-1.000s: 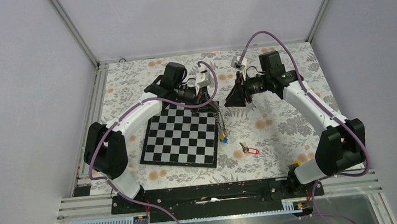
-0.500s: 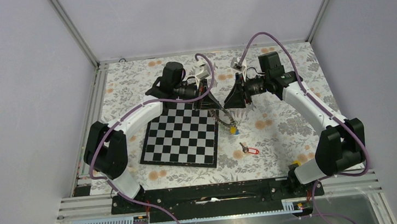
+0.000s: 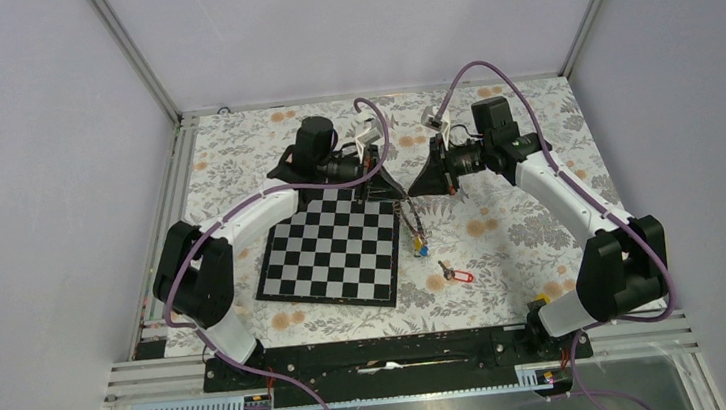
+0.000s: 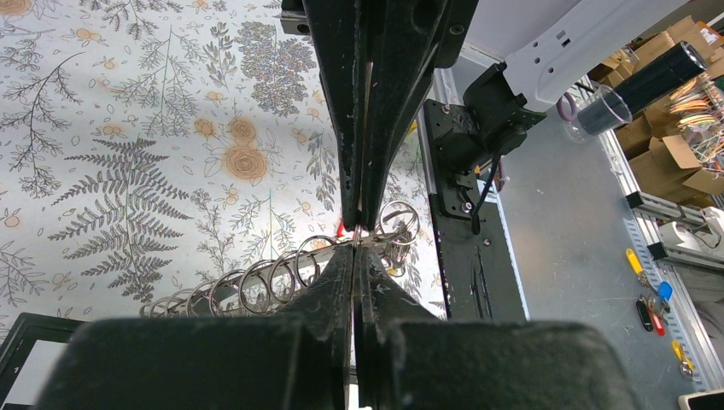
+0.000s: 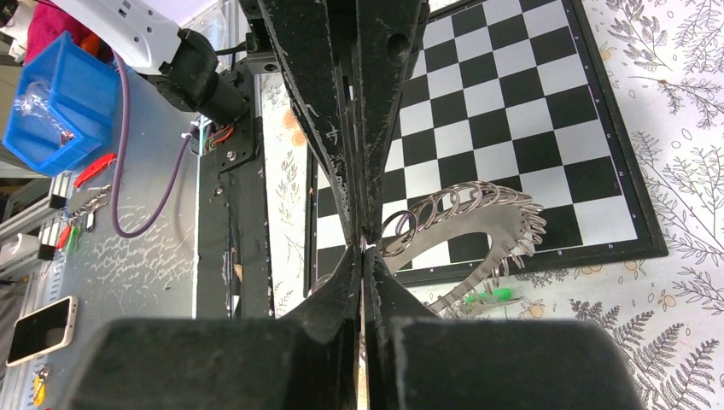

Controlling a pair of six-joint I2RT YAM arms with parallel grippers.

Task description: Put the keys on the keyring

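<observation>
Keyring (image 5: 468, 218) is hanging beside the chessboard (image 5: 512, 102); I'm seeing left gripper (image 4: 357, 237) and right gripper (image 5: 363, 243) both pinching it, jaws closed. Red-tagged key (image 3: 458, 276) is lying apart on the table. I'm failing to read what the blue bin (image 5: 51, 102) holds.

You have a chessboard (image 3: 331, 247) left of centre in the top view, lying on a floral surface (image 3: 521, 220). The right wrist view shows a blue bin (image 5: 53, 102) upper left and a phone (image 5: 38, 329) lower left. Cardboard boxes (image 4: 674, 145) sit at the left wrist view's right edge.
</observation>
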